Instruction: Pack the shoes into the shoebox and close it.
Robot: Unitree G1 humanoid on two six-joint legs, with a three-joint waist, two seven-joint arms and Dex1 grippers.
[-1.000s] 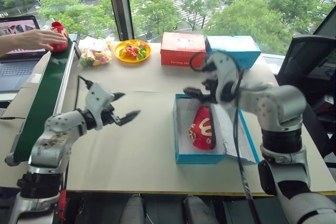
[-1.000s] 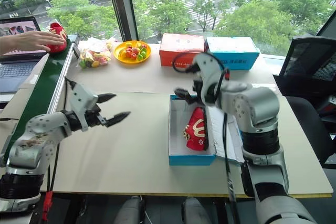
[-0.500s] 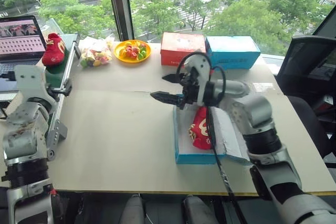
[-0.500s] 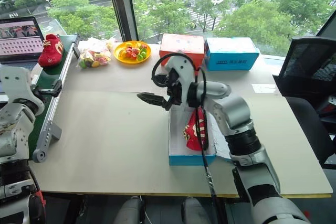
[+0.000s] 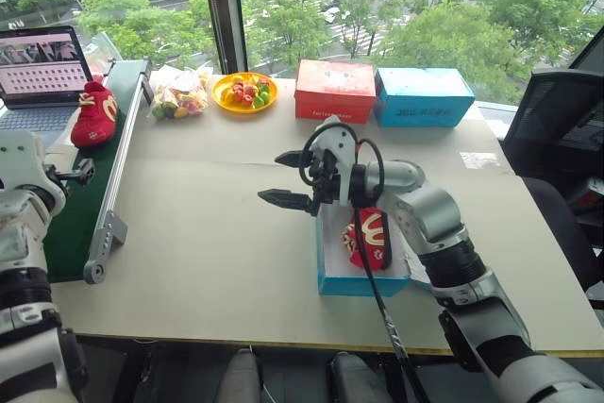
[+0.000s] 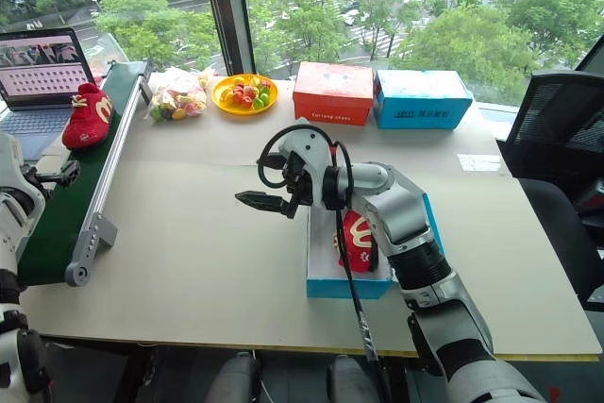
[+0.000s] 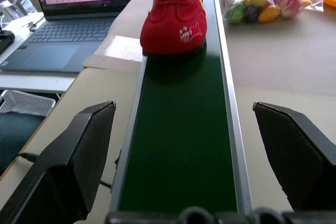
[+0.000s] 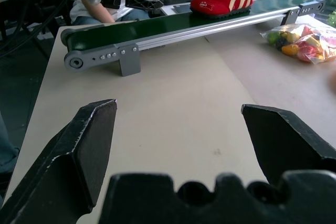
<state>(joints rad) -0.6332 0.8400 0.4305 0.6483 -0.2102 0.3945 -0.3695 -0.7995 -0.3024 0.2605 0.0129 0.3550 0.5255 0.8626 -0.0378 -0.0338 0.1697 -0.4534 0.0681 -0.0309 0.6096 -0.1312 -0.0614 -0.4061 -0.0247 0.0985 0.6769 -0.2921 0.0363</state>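
On the tabletop [image 5: 217, 233], slightly right of centre, the blue shoebox [image 5: 332, 271] lies open with one red shoe [image 5: 368, 239] inside it, the white and gold mark facing up. The second red shoe [image 5: 92, 112] sits on the far end of a green conveyor belt [image 5: 71, 224] that runs along the left edge of the tabletop, just beside an open laptop [image 5: 40, 77].

The right claw [image 5: 288, 179] hovers above the tabletop just left of the shoebox's far end, pointing toward the robot's left, its two black fingers spread wide and holding nothing. In the right wrist view the fingers frame bare tabletop, with the conveyor belt and the shoe on it beyond.

The left claw [image 7: 199, 156] hangs over the near part of the conveyor belt, aimed along it toward the shoe [image 7: 176, 17], well short of touching it. Its fingers [image 7: 68, 166] stand wide apart and empty.

Along the back of the tabletop sit a bag of mixed toy fruit and vegetables, a yellow plate of fruit [image 5: 243, 92], a red box [image 5: 335, 91] and a plainer light-blue box [image 5: 424, 97].
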